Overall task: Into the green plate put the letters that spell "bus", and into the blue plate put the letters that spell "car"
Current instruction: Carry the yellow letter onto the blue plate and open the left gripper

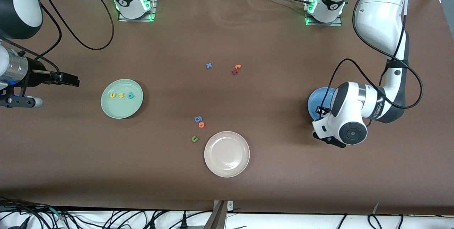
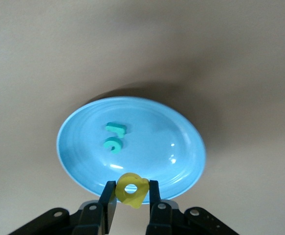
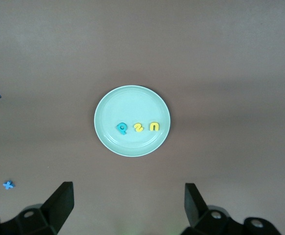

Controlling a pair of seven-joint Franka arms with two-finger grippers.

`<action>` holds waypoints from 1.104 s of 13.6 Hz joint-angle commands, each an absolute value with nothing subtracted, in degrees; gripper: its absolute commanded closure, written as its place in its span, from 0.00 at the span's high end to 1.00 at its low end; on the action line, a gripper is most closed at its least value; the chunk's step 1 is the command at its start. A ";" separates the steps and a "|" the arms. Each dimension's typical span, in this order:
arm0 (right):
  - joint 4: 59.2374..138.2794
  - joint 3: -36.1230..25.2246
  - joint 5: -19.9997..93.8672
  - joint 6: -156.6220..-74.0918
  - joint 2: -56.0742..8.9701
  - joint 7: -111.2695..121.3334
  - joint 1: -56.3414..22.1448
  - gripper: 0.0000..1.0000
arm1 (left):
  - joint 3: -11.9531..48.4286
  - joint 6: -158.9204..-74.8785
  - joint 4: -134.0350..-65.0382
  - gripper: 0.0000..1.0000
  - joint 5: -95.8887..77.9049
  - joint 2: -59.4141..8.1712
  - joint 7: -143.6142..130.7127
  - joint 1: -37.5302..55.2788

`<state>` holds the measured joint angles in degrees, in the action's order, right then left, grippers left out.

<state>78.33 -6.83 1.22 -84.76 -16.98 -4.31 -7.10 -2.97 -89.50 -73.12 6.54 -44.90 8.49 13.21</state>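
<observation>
The green plate (image 1: 121,110) lies toward the right arm's end of the table, with a yellow u (image 1: 113,95), a yellow s (image 1: 121,95) and a teal b (image 1: 131,96) in a row in it. My right gripper (image 3: 127,188) hangs open and empty, high over the table beside that plate (image 3: 108,103). The blue plate (image 1: 316,102) lies at the left arm's end, half hidden by that arm's wrist. A teal r (image 2: 116,128) and a teal c (image 2: 114,145) lie in the blue plate (image 2: 181,142). My left gripper (image 2: 131,185) is shut on a yellow a (image 2: 138,195), above the plate's rim.
A cream-white plate (image 1: 227,154) lies mid-table, nearest the front camera. A blue g (image 1: 198,118), an orange o (image 1: 201,125) and a dark green u (image 1: 194,139) lie beside it. A blue x (image 1: 209,65), an orange t (image 1: 237,67) and a red letter (image 1: 234,72) lie nearer the bases.
</observation>
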 commanded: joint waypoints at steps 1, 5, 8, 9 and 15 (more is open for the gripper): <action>80.24 -6.15 0.18 -85.52 -15.29 -4.04 -6.59 1.00 | -2.29 -89.21 -73.83 0.13 8.61 -44.82 9.93 11.95; 80.24 -6.15 0.26 -85.61 -15.29 -4.13 -6.59 1.00 | -2.37 -89.12 -74.18 1.00 8.61 -45.53 10.29 10.02; 80.24 -6.06 0.18 -85.61 -15.29 -4.22 -6.77 1.00 | -2.29 -89.03 -73.39 1.00 8.61 -44.74 10.63 8.18; 80.24 -6.06 0.26 -85.61 -15.29 -4.13 -6.77 1.00 | -2.37 -89.03 -73.30 1.00 8.53 -44.65 10.72 8.09; 80.24 -6.06 0.26 -85.61 -15.29 -4.13 -6.68 1.00 | -2.19 -89.03 -71.28 1.00 7.47 -40.44 10.81 2.90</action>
